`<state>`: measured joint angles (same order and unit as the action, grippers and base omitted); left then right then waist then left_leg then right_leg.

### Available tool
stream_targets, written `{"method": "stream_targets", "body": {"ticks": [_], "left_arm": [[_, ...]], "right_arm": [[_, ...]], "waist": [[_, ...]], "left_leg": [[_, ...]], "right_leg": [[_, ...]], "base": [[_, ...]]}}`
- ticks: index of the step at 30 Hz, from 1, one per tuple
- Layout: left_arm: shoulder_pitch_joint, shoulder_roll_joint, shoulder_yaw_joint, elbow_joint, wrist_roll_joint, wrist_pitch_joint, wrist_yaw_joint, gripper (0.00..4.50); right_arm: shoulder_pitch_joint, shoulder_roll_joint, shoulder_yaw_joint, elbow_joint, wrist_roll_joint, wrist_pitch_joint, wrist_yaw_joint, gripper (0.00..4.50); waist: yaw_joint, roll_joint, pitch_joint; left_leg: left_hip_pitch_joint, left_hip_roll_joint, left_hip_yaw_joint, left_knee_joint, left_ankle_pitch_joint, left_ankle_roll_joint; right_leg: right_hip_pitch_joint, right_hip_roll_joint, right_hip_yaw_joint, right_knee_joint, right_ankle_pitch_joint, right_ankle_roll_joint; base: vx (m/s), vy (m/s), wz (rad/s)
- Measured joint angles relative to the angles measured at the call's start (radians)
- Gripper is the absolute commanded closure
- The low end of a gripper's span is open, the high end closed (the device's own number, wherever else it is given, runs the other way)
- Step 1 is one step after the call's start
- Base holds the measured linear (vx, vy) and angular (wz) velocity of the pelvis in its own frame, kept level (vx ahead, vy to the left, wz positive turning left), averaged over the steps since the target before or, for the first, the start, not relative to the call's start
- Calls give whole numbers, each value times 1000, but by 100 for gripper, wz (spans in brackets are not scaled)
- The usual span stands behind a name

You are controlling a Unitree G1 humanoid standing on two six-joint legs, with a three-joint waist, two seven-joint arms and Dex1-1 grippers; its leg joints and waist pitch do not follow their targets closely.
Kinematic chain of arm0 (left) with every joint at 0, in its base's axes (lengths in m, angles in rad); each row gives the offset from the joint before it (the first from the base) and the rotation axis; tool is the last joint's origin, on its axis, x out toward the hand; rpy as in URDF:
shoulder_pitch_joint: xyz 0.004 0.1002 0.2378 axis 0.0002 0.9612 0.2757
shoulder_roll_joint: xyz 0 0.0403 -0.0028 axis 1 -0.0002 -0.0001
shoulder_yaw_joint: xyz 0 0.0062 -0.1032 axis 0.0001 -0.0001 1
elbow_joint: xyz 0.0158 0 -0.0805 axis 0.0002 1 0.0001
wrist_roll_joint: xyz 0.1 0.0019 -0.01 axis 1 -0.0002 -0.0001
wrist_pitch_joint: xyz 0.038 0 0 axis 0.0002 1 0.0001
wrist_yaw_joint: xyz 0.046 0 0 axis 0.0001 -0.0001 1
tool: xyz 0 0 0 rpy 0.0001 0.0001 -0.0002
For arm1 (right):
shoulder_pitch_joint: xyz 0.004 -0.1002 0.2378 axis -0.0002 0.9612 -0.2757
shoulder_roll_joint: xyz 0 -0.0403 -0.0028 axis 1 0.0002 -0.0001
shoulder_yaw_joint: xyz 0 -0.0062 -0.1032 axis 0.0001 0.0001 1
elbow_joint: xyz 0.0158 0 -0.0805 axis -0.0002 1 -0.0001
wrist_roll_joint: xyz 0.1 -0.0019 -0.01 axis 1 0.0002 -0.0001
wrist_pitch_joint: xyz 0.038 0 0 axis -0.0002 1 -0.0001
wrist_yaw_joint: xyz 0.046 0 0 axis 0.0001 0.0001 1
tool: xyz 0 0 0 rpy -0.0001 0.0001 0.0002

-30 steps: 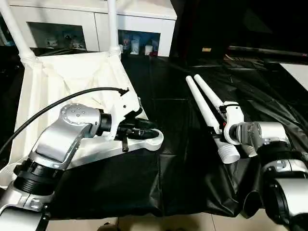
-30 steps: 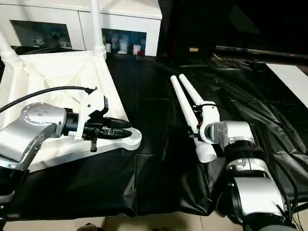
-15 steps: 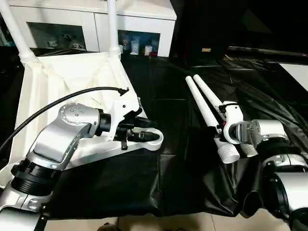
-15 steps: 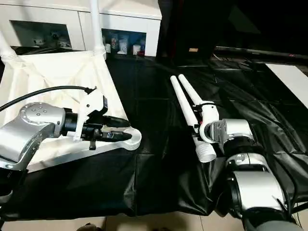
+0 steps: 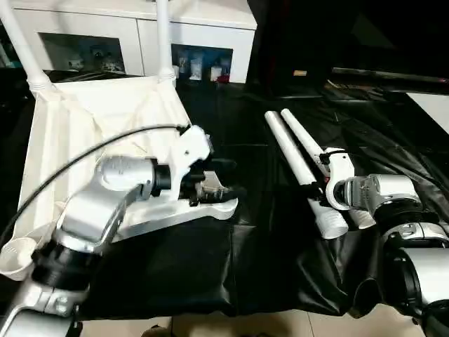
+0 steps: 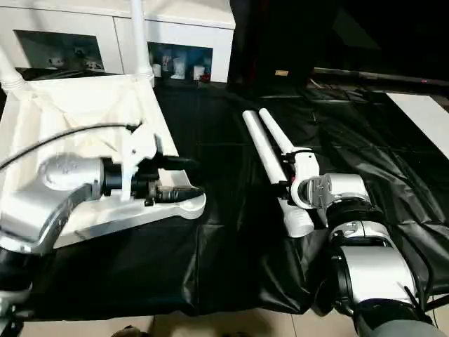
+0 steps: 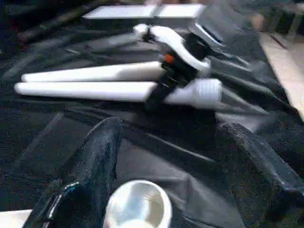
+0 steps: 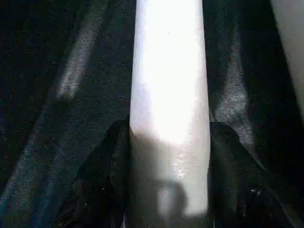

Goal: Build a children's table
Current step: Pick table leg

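Halfway there by the look of it: the white children's table (image 5: 84,133) lies ribbed underside up at the counter's left edge, two legs standing, two sockets empty. Left gripper (image 5: 223,191) jaws gape over the near-corner socket (image 7: 137,207), holding nothing; right gripper (image 8: 166,190) jaws flank one loose leg (image 5: 298,167).

Place: looked like a home room
Signs: white glass-door cabinet (image 5: 133,42) with trinkets; bench (image 5: 238,267) draped in black cloth
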<state>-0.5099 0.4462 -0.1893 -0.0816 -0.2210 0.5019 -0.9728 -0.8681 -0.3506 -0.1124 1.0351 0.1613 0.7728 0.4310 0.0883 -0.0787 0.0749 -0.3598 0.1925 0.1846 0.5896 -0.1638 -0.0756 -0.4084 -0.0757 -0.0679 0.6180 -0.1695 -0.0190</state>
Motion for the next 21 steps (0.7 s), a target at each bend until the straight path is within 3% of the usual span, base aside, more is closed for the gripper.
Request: {"method": "stream_targets", "body": {"ticks": [5, 9, 14, 19, 21], "left_arm": [[-13, -117, 93, 62, 3, -26, 193, 42], [-121, -218, 222, 139, -113, 182, 285, 32], [-176, -314, 272, 160, -224, 320, 331, 0], [-250, -397, 316, 218, -302, 464, 386, 0], [-285, -414, 342, 220, -339, 495, 399, 0]], "right_arm": [[18, 1, -44, -54, 58, 18, 49, 269], [111, 11, -107, -294, 163, 16, 154, 269], [267, 21, -134, -626, 346, 8, 362, 269], [394, 37, -157, -878, 534, 97, 504, 270], [411, 44, -160, -927, 583, 122, 516, 270]], "waist": [[1, 0, 0], [12, 0, 0], [30, -1, 0], [53, -2, 0], [54, -2, 0]], "left_leg": [[-3, 0, -1, 2, 0, 0], [-8, 0, -1, 4, 0, 1], [-10, 1, -1, 4, -1, 3], [-11, 1, -1, 7, -2, 4], [-11, 1, -1, 7, -2, 4]], "right_leg": [[-1, 0, 0, 0, 3, -4], [-6, 0, -1, 1, 4, -5], [-6, 0, -2, -2, 4, -4], [-6, -1, -2, -2, 5, -4], [-5, -1, -2, -3, 6, -3]], "base": [[0, 0, 0], [0, 0, 0], [0, 0, 0], [0, 0, 0], [0, 0, 0]]}}
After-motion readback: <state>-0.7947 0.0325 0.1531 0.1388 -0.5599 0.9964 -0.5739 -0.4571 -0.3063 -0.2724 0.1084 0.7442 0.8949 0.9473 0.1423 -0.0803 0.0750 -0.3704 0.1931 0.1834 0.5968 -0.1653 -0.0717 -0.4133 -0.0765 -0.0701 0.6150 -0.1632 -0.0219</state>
